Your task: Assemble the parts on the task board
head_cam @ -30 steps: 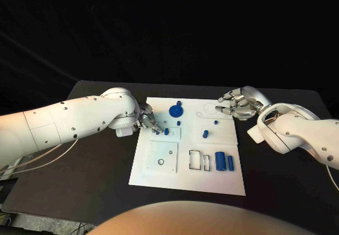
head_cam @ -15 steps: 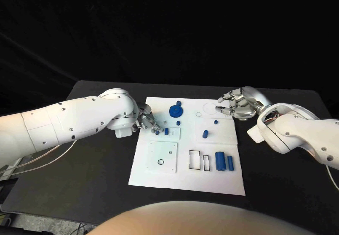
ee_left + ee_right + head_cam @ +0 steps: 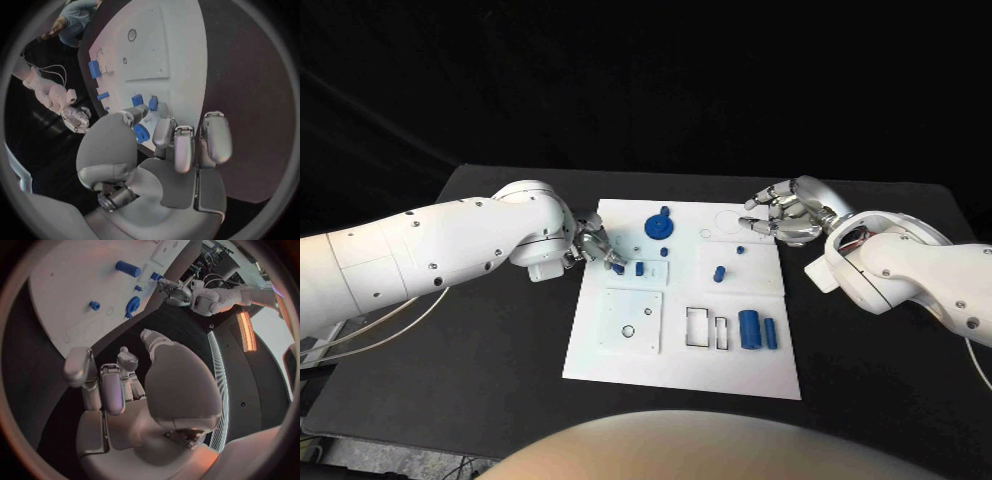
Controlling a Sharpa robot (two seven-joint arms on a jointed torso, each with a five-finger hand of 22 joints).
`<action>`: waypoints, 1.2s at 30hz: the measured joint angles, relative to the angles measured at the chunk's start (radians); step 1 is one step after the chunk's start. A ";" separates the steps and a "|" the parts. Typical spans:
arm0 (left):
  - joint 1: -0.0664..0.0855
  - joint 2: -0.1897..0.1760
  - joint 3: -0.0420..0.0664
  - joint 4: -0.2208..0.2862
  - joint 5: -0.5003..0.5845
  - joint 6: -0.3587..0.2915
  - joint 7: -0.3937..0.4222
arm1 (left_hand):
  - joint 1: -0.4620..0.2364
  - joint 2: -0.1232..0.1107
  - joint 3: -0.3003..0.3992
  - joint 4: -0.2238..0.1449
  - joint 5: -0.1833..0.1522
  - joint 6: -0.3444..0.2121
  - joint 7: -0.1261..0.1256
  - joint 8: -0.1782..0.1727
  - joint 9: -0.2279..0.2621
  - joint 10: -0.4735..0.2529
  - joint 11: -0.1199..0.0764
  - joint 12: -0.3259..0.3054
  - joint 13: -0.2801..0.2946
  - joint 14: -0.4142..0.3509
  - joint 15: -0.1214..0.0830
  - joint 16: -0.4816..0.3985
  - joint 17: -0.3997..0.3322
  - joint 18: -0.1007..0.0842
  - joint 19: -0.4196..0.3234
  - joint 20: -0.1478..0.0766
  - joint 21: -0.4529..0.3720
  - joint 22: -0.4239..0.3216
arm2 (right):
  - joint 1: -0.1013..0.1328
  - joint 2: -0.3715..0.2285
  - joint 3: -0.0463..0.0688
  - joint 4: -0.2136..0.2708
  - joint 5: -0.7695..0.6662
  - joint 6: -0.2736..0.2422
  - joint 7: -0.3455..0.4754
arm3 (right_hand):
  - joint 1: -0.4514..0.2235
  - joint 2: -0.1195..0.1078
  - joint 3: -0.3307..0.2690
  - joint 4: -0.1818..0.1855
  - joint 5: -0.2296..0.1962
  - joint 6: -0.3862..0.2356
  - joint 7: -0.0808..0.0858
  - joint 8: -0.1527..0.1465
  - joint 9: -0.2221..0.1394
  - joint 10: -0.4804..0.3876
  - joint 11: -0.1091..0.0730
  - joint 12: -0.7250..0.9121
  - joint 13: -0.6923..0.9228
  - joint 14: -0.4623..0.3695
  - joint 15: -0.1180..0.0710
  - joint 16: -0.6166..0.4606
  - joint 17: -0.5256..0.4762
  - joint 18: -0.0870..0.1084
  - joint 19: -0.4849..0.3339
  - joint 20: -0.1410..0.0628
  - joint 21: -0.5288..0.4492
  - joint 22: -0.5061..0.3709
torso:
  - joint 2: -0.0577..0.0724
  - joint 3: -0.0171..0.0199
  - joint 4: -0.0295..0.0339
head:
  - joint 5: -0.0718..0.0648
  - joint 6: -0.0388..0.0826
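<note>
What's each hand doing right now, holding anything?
Left hand: fingertips at a small blue part on the task board; a firm hold cannot be told.
Right hand: fingers curled, holding nothing, over the board's far right corner.

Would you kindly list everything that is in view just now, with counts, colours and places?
Table: one, black, under everything.
Task board: one, white, mid-table.
Disc part: one, blue, far end of the board.
Cylinder parts: two, blue, lying side by side at the board's near right.
Small parts: several, blue, mid-board.
Part at the fingers: one, blue, at the board's left edge.
Left hand: one, silver, fingertips at that part; whether it is gripped is unclear.
Right hand: one, silver, at the board's far right corner, fingers curled, holding nothing.
</note>
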 measured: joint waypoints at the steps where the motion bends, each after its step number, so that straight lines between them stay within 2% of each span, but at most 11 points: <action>1: -0.001 -0.003 0.001 0.002 0.000 -0.003 0.000 | 0.000 0.000 0.000 0.000 0.000 0.000 0.000 0.000 0.000 0.000 0.000 0.000 0.000 0.000 0.000 0.000 0.000 0.000 0.000 0.000 0.000 0.000 | 0.000 0.000 0.000 0.000 0.000 0.000 0.000 | 0.000 0.000 0.000 0.000 0.000 0.000 0.000 0.000 0.000 0.000 0.000 0.000 0.000 0.000 0.000 0.000 0.000 0.000 0.000 0.000 0.000 0.000 | 0.000 0.0000 0.0001 | 0.000 0.000; 6: 0.000 -0.011 0.006 0.009 0.009 -0.022 0.002 | 0.001 -0.001 -0.010 0.010 -0.006 0.000 0.000 0.000 -0.003 0.000 0.000 0.000 0.000 0.000 0.000 0.000 0.000 0.000 0.000 0.000 0.000 0.000 | 0.000 0.000 0.000 0.000 0.000 0.000 0.000 | 0.000 0.000 0.000 0.000 0.000 0.000 0.000 0.000 0.000 0.000 0.000 0.000 0.000 0.000 0.000 0.000 0.000 0.000 0.000 0.000 0.000 0.000 | 0.000 0.0006 0.0004 | 0.000 0.001; 16: 0.000 -0.017 0.007 0.008 0.028 -0.036 0.008 | 0.005 -0.005 -0.021 0.021 -0.011 0.000 0.000 0.000 -0.005 0.000 0.000 0.000 -0.002 0.000 0.000 0.000 0.000 0.000 0.000 0.000 -0.004 0.000 | -0.002 0.000 0.000 -0.001 0.000 0.000 0.000 | 0.000 0.000 0.000 0.000 0.000 0.000 0.000 0.000 0.000 0.000 0.000 0.000 0.000 0.000 0.000 0.000 0.000 0.000 0.000 0.000 0.000 0.000 | -0.001 0.0004 0.0003 | 0.003 0.001; 25: 0.000 -0.035 0.008 0.023 0.034 -0.051 0.016 | 0.055 -0.003 -0.023 0.023 -0.011 -0.006 0.006 -0.029 -0.033 -0.003 0.003 0.000 0.000 0.000 0.000 0.000 0.000 0.000 0.002 0.002 -0.004 0.000 | -0.003 -0.001 0.000 -0.001 0.000 0.000 0.000 | 0.000 0.000 0.000 0.000 0.000 0.000 0.000 0.000 0.000 0.000 0.000 0.000 0.000 0.000 0.000 0.000 0.001 0.000 0.000 0.000 0.000 0.001 | 0.000 0.0004 0.0003 | 0.004 0.003; 30: -0.001 -0.057 0.008 0.050 0.028 -0.083 0.031 | 0.064 -0.011 -0.024 0.024 -0.011 -0.010 0.009 -0.039 -0.042 -0.003 0.003 0.000 0.000 0.000 0.000 0.000 0.000 0.000 0.002 0.002 -0.005 0.000 | -0.004 -0.002 0.000 -0.001 0.000 0.000 0.000 | 0.000 0.000 0.000 0.000 0.000 0.000 0.000 0.000 0.000 0.000 0.000 0.000 0.000 0.000 0.000 0.000 0.001 0.000 0.000 0.000 0.000 0.001 | 0.000 0.0002 0.0001 | 0.005 0.004; 33: -0.002 -0.071 0.007 0.070 0.025 -0.116 0.044 | 0.065 -0.012 -0.038 0.037 -0.011 -0.011 0.011 -0.045 -0.051 -0.007 0.007 0.000 -0.002 0.000 0.000 0.000 0.000 0.000 0.002 0.002 -0.008 0.000 | -0.004 -0.004 0.000 -0.001 0.000 0.000 0.000 | 0.000 0.000 0.000 0.000 0.000 0.000 0.000 0.000 0.000 0.000 0.000 0.000 0.000 0.000 0.000 0.000 0.001 0.000 0.000 0.000 0.000 0.001 | 0.000 0.0001 0.0003 | 0.005 0.003; 36: -0.004 -0.084 0.006 0.089 0.025 -0.150 0.057 | 0.062 -0.015 -0.096 0.048 -0.014 -0.016 0.016 -0.057 -0.067 -0.007 0.007 0.000 -0.001 0.000 0.000 0.000 0.000 0.000 0.006 0.006 -0.008 0.000 | -0.005 -0.004 0.000 -0.001 0.000 0.000 0.000 | 0.000 0.000 0.000 0.000 0.000 0.000 0.000 0.000 0.000 0.000 0.000 0.000 0.000 0.000 0.000 0.000 0.001 0.000 0.000 0.000 0.000 0.001 | 0.000 0.0000 0.0008 | 0.005 0.002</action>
